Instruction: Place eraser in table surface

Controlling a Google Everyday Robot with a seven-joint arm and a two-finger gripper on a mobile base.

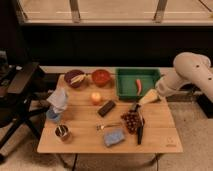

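eraser point(106, 108) lies on table surface point(160, 127), green tray point(126, 84) holds red item point(138, 85), gripper point(159, 91) spread beside it.

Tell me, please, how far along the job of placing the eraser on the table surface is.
Done, it seems: the eraser lies flat on the table surface, just right of the orange fruit and apart from the tool. In hand: nothing; the tool hovers open near the table's right rear corner, by the green tray. The arm is moving in over the table.
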